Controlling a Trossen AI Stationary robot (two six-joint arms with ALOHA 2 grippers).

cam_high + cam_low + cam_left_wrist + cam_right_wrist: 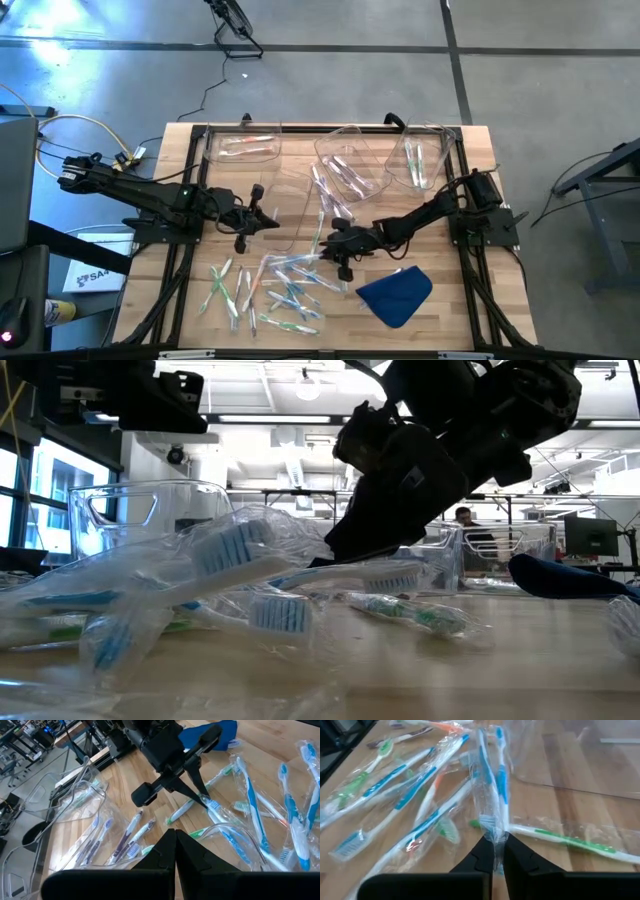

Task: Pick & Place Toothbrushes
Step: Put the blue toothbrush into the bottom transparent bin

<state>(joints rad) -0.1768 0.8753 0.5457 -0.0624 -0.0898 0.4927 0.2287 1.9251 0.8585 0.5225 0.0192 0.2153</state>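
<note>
1. The right gripper (322, 252) is down at the wooden table (455, 300), at the edge of the pile of wrapped toothbrushes (285, 290) that lies just beside the blue cloth (396, 296).
2. In the right wrist view its two dark fingers (479, 855) are pinched together on the clear wrapper of a blue-and-white toothbrush (492, 790), which sticks out straight ahead of the tips.
3. A green-and-white wrapped toothbrush (565, 840) lies flat on the wood just beside that grip, not touching the fingers.
4. The left gripper (268, 222) hangs over the table on the far side of the pile from the cloth, near an empty-looking clear bin (285, 205); its fingers (192, 851) are pressed tight together with nothing between them.
5. More toothbrushes rest inside clear bins farther from the cloth: one bin (243, 146) by the far left corner, another (420, 155) by the far right corner.
6. A tipped clear bin (350, 160) sits between those two.
</note>
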